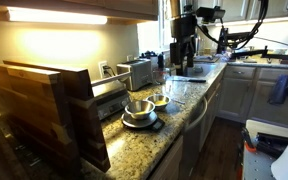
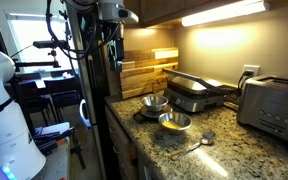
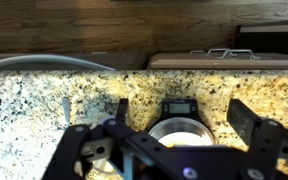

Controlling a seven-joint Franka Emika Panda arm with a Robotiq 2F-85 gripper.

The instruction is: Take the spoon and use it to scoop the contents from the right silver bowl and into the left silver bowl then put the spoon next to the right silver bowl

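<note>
One silver bowl (image 1: 139, 107) (image 2: 155, 101) stands on a black kitchen scale (image 1: 141, 122) on the granite counter. The other silver bowl (image 1: 160, 99) (image 2: 174, 121) sits beside it and holds something yellowish. The spoon (image 2: 200, 139) lies on the counter beside that bowl. My gripper (image 1: 182, 58) (image 2: 109, 50) hangs high above the counter, open and empty. In the wrist view its fingers (image 3: 184, 115) are spread wide, with the scale's display (image 3: 174, 107) and bowl (image 3: 179, 130) below between them.
A toaster (image 1: 136, 72) (image 2: 274, 105) and a panini press (image 2: 194, 92) stand along the wall. Wooden cutting boards (image 1: 44, 100) (image 2: 149, 65) stand at the counter's end. The counter's front edge (image 1: 189, 120) drops to the cabinets.
</note>
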